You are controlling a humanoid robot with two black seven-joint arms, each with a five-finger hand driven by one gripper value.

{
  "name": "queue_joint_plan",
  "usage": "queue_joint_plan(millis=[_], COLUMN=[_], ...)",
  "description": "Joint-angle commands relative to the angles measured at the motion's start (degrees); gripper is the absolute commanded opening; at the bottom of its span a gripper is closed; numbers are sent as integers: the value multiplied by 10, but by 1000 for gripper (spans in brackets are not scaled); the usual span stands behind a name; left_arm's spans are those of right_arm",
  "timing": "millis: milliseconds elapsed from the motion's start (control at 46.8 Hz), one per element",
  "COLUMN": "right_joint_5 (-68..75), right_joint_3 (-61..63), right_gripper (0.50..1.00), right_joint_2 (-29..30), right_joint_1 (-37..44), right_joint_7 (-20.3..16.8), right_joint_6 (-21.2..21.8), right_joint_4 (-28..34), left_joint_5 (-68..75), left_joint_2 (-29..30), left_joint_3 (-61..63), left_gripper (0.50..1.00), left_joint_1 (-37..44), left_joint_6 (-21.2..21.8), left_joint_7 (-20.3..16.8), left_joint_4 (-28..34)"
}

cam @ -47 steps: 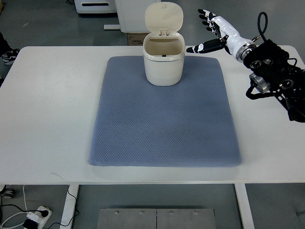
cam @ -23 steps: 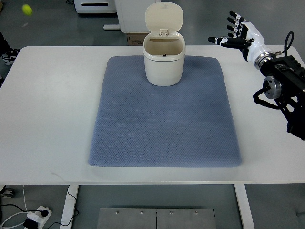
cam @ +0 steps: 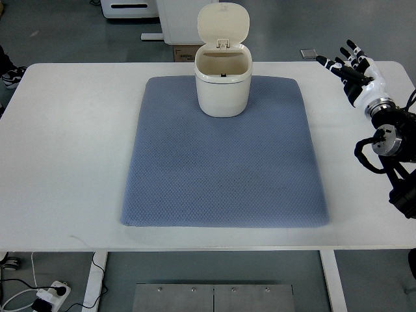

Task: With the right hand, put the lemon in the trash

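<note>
The near edge of the white table [cam: 58,195] runs across the bottom, with bare white surface on both sides of the blue-grey mat [cam: 224,156]. The mat lies flat and carries nothing on its near and middle parts, so there is wide open room there. At the mat's far edge stands the cream trash bin [cam: 223,84], its lid [cam: 223,23] hinged up and back, the mouth open. No lemon shows on the table or the mat; what lies inside the bin cannot be told from here.

Compared with half a second ago, the right hand [cam: 356,68] has drawn back toward the table's far right corner, further from the bin, well apart from it now. Its fingers [cam: 338,65] are spread and released, holding nothing and touching nothing.
</note>
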Motion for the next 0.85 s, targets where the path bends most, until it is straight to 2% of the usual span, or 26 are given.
queue_joint_plan(millis=[0,85,299,534,833], right_joint_5=[2,3,4,4,4], right_joint_3=[13,21,35,57,93], right_gripper=[998,1000,1000,1000,1000], right_joint_2=[3,6,30,33,52], right_joint_1=[-13,-28,-61,-117,-147], right_joint_7=[12,30,31,30,32], right_joint_6=[0,0,4,6,7], right_joint_4=[1,4,7,85,105], left_joint_5=[0,0,0,0,0], left_joint_2=[0,0,0,0,0], left_joint_3=[0,0,0,0,0], left_gripper=[1000,1000,1000,1000,1000], left_joint_1=[0,0,0,0,0], left_joint_6=[0,0,-1,-1,0], left_joint_7=[0,0,0,0,0], left_joint_4=[0,0,0,0,0])
